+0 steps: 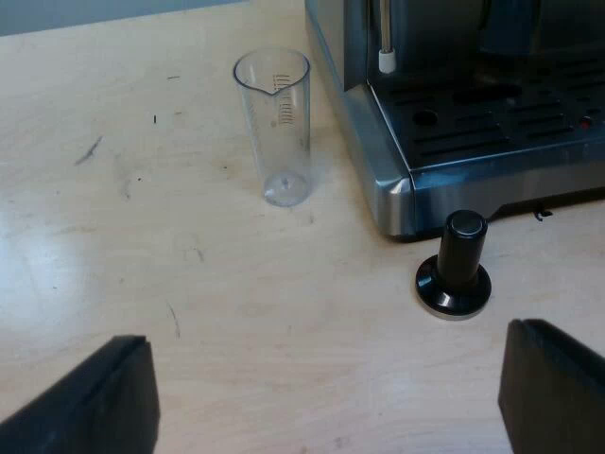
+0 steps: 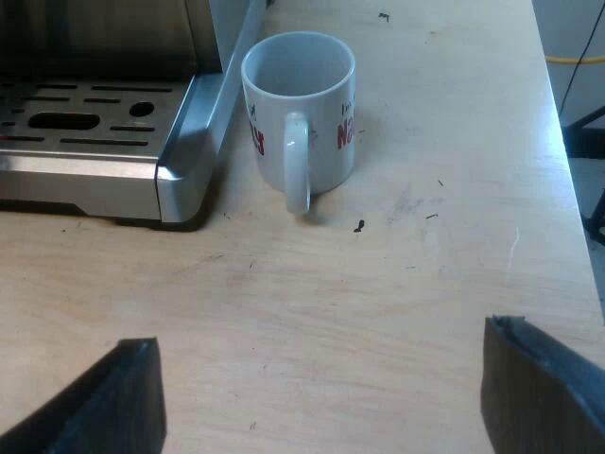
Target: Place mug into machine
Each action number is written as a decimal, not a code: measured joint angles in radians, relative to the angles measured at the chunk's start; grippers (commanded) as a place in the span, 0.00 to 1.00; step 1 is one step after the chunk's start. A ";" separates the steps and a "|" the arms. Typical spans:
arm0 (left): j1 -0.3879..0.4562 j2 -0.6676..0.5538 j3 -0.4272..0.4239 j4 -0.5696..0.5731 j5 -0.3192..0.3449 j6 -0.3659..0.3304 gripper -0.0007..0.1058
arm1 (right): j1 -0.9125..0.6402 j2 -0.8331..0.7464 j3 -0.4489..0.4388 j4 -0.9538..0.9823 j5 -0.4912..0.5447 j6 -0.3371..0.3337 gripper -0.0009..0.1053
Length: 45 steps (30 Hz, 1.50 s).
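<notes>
Tabletop [image 2: 454, 142] beneath right tool [image 2: 321, 336]: spread, empty

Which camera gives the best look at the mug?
The right wrist view: the mug stands upright, whole, handle toward the camera, beside the machine. The left wrist view faces the measuring glass and tamper instead.

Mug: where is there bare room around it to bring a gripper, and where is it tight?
Bare table lies between the mug and the right gripper, and on the mug's side away from the espresso machine. It is tight between mug and the machine's corner. The drip tray is bare too.
</notes>
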 measured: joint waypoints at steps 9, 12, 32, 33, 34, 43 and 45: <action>0.000 0.000 0.000 0.000 0.070 -0.001 0.77 | 0.000 0.000 0.000 -0.004 0.000 0.079 0.66; 0.000 0.000 -0.002 -0.003 0.107 -0.016 0.77 | 0.000 0.000 -0.008 -0.004 0.000 0.105 0.66; -0.231 0.309 -0.227 -0.157 0.166 -0.031 0.77 | 0.000 0.270 -0.319 -0.005 0.052 0.071 0.66; -0.233 0.320 -0.231 -0.160 0.166 -0.029 0.77 | 0.000 0.282 -0.325 -0.005 0.048 0.071 0.66; -0.244 0.338 -0.237 -0.176 0.168 -0.029 0.77 | 0.000 0.290 -0.328 -0.005 0.042 0.071 0.66; -0.403 0.532 -0.277 -0.315 0.192 -0.023 0.77 | 0.000 0.435 -0.339 -0.013 0.006 0.068 0.66; -0.437 0.567 -0.277 -0.339 0.192 -0.023 0.77 | 0.000 0.460 -0.339 -0.013 0.006 0.068 0.66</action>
